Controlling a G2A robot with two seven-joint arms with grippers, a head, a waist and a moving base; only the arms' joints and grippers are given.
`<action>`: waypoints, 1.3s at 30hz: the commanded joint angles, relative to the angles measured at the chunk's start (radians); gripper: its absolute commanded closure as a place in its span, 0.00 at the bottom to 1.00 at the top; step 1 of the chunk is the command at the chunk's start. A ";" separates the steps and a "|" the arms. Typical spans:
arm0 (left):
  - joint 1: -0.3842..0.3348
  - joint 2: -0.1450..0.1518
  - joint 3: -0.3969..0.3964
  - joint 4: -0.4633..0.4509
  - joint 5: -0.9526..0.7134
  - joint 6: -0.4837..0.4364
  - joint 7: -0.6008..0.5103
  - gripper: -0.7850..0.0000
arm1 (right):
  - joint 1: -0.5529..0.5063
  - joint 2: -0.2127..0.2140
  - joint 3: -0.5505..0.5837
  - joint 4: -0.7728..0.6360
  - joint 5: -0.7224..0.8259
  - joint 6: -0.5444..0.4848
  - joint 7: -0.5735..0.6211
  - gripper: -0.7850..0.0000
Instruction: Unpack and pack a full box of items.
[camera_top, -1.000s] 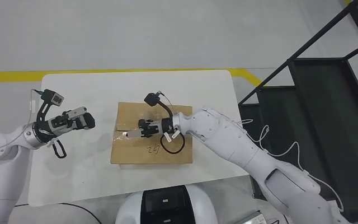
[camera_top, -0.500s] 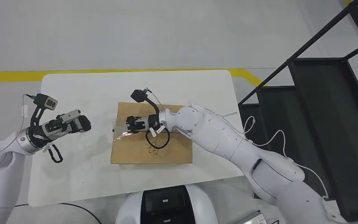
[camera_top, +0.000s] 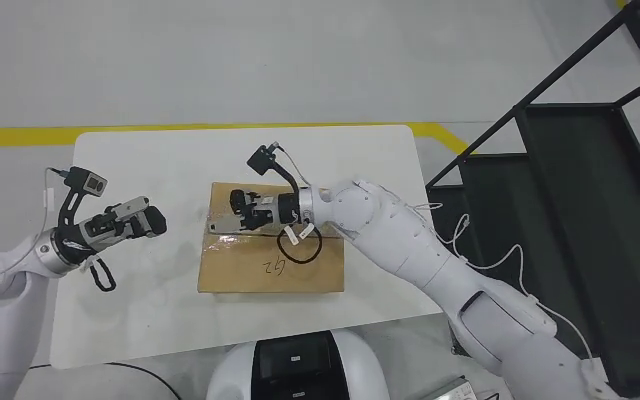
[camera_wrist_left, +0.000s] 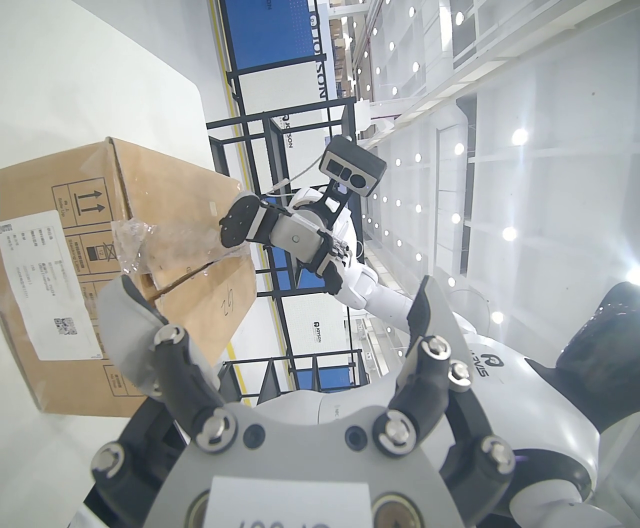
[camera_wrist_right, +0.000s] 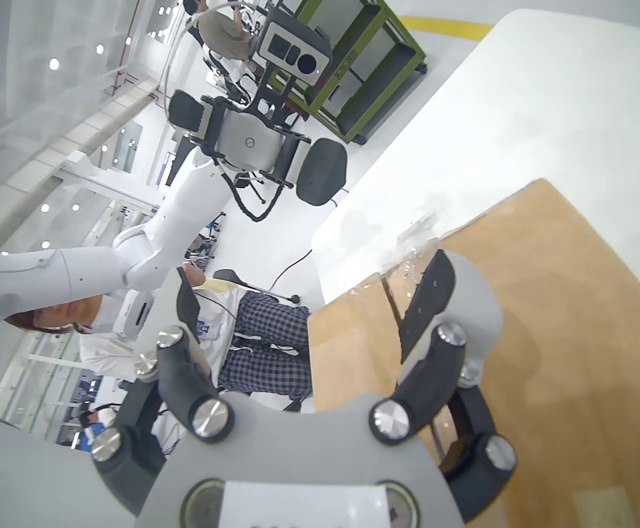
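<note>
Cardboard box (camera_top: 262, 272) is sitting shut in the middle of the desk (camera_top: 140, 320), with the top flaps meeting along a centre seam (camera_wrist_left: 185, 280). There's clear tape (camera_wrist_left: 131, 235) at the seam end nearest my left arm, and a crumpled tail of it is standing up loose there

My read on handling: the walls are stiff corrugated board, but the flaps will flex if I lean on them. If it really is full, I'd expect it to be too heavy to shove around by a flap. The tape is the fiddly bit, since it's thin, slick and clingy and probably tears if I yank it sideways. I'd pinch the loose tail low down, close to the board, and peel along the seam rather than straight up

Right pincer (camera_top: 236, 210) is spread wide with nothing in it, hovering just above the lid at that same end. One finger is over the lid beside the seam and the other hangs out past the box edge. The tape tail is just beyond the fingertip over the lid, not between the fingers, and I can't tell if it's brushing the pad

Left pincer (camera_top: 150, 218) is also spread open and empty, over bare desk and well apart from the box, facing its labelled end
</note>
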 joint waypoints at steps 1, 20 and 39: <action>0.000 -0.001 0.004 -0.004 0.002 -0.002 0.003 0.00 | -0.010 0.013 0.028 -0.020 -0.086 0.015 -0.014 0.00; 0.019 -0.001 -0.011 -0.032 0.020 0.003 0.014 0.00 | 0.073 -0.026 -0.045 0.073 -0.199 -0.034 0.071 0.22; 0.010 -0.001 -0.013 -0.019 0.030 0.011 0.004 0.00 | 0.100 -0.053 -0.068 0.105 -0.320 0.001 0.045 1.00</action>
